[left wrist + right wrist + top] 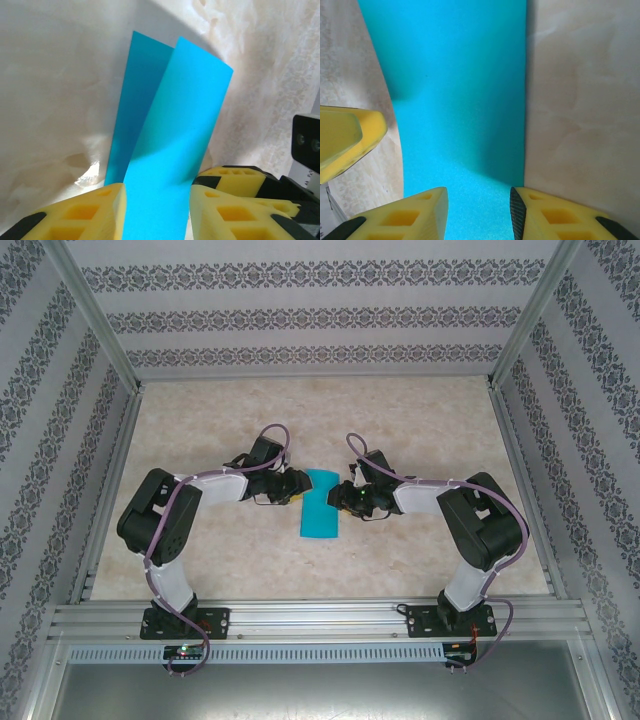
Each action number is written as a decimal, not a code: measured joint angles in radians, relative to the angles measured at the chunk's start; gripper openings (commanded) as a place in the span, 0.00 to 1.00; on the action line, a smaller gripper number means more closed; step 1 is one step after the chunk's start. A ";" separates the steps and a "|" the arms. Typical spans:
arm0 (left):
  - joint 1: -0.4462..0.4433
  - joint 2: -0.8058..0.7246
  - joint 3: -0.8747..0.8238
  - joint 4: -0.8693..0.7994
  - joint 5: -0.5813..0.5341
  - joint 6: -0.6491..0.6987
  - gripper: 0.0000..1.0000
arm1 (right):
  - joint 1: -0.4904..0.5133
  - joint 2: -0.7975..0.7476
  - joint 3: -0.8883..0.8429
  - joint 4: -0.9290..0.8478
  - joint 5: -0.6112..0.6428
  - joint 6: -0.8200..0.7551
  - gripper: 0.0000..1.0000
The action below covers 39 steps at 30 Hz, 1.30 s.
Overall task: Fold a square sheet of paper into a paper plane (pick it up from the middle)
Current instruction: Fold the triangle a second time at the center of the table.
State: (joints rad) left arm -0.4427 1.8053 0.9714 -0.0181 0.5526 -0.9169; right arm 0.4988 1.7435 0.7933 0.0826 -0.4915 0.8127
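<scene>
Marbled tabletop [200,420] carries the folded square sheet of paper [320,505] at frame centre, probably light, limp, best pinched mid-edge, with left jaws and right jaws part-open astride it, apparently clamping nothing.

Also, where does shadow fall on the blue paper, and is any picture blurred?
Left wrist view: the blue paper is sharp, its rear layer darker, a bright patch on the table beside it. Right wrist view: shade dims the paper's top and lower right. Top external view: even light, no blur.
</scene>
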 measured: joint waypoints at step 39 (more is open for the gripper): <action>0.000 0.053 0.019 0.062 0.108 -0.035 0.35 | -0.005 -0.002 -0.008 0.015 -0.011 0.001 0.40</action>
State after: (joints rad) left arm -0.4427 1.8587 0.9901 0.0437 0.6601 -0.9520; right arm 0.4942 1.7416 0.7856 0.0975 -0.5030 0.8135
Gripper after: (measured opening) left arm 0.371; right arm 0.399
